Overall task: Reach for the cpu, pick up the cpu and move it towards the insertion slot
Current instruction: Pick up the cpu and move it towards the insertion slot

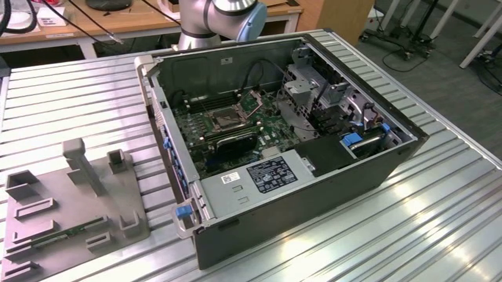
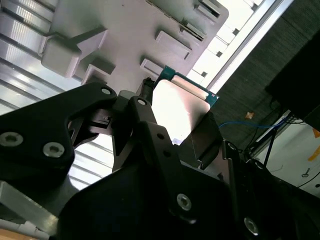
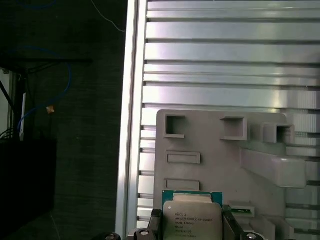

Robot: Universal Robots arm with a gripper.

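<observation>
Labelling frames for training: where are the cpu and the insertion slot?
cpu point(image 3: 193, 222): first wrist view, middle of its pale metal face.
insertion slot point(image 1: 223, 120): exterior view, its dark centre inside the metal frame.

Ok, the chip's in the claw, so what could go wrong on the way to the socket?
1. The claw pinches the cpu only by two opposite edges, above the grey fixture. It might slip or tilt in transit.
2. The insertion slot lies deep inside the open computer case, with a black cable and a metal bracket close by. The claw could well clip a wall or snag there.
</observation>
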